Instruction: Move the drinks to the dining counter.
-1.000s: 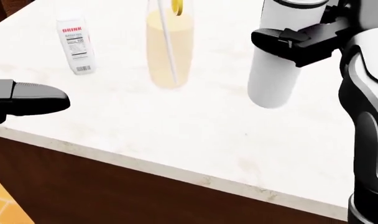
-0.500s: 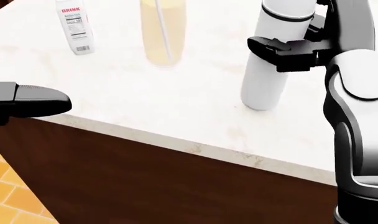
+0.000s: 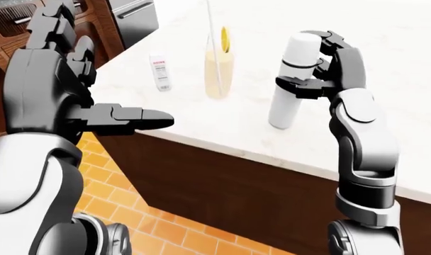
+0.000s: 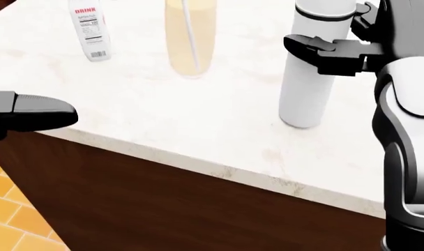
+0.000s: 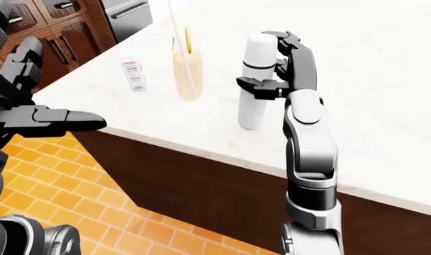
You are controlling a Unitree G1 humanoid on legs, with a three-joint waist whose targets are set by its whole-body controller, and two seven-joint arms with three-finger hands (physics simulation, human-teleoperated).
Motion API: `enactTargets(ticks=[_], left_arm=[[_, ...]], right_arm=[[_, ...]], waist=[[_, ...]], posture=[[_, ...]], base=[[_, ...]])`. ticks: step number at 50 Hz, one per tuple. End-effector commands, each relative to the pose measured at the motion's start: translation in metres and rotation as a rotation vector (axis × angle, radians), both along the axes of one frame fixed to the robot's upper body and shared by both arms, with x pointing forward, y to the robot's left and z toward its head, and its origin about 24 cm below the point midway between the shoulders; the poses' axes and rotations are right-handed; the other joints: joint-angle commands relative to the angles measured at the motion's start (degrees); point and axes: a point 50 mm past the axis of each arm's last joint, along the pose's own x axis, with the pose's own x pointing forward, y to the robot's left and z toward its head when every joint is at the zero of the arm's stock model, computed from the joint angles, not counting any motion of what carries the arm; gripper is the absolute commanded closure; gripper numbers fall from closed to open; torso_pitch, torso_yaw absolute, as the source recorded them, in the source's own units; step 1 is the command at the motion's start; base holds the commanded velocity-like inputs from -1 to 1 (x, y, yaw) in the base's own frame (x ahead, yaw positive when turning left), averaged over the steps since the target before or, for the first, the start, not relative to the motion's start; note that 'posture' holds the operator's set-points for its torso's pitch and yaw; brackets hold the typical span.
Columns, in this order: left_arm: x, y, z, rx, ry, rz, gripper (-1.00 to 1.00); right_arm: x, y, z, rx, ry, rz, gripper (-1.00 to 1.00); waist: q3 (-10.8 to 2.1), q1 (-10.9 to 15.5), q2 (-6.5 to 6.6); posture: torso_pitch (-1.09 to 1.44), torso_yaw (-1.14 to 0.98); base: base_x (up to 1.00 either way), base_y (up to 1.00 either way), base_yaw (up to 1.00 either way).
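A white marble counter [image 3: 386,69] with a dark wood base stands over an orange tiled floor [image 3: 152,223]. Near its long edge a tall white bottle [image 3: 292,79] stands upright on the marble. The right hand [image 3: 322,66] is wrapped around the bottle's upper part, one black finger [image 4: 317,49] crossing its near face and the others reaching behind it by the cap. Further along the counter, toward its corner, stands a tall glass [image 3: 219,71] of pale yellow drink with a straw and a lemon slice, and beside that, nearer the corner, a small white drink carton [image 3: 159,73]. The left hand [image 3: 105,114] hangs off the counter over the floor, fingers spread, holding nothing.
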Motion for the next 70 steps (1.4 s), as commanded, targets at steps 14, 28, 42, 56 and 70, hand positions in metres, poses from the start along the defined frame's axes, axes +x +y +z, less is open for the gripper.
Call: enactTargets(ticks=[14,28,42,56,70], left_arm=[[-0.004,0.0,0.012,0.01,-0.069,0.004,-1.0],[-0.005,-0.001,0.013,0.012,-0.071,0.003,-1.0],[-0.003,-0.008,0.002,0.021,-0.053,-0.012,-1.0],[-0.001,0.028,-0.028,0.023,-0.056,0.114,-1.0],[-0.016,0.09,-0.039,-0.018,-0.063,0.383,-1.0]], right_arm=[[-0.027,-0.004,0.026,-0.012,-0.126,0.0,-0.67],[-0.039,-0.01,0.029,-0.013,-0.14,-0.004,-0.93],[-0.079,-0.039,0.025,-0.003,-0.143,-0.026,-1.0],[-0.131,-0.086,0.034,0.042,-0.196,-0.136,-1.0],[-0.188,-0.164,0.035,0.109,-0.249,-0.373,-1.0]], waist=[[-1.51,0.1,-0.12],[-1.19,0.1,-0.29],[-1.05,0.4,-0.73],[-1.15,0.4,-1.28],[-0.47,0.6,-1.44]], posture=[[0.0,0.0],[0.0,0.0],[0.0,0.0],[0.0,0.0],[0.0,0.0]], base=[[0.0,0.0,0.0],[0.0,0.0,0.0],[0.0,0.0,0.0],[0.0,0.0,0.0],[0.0,0.0,0.0]])
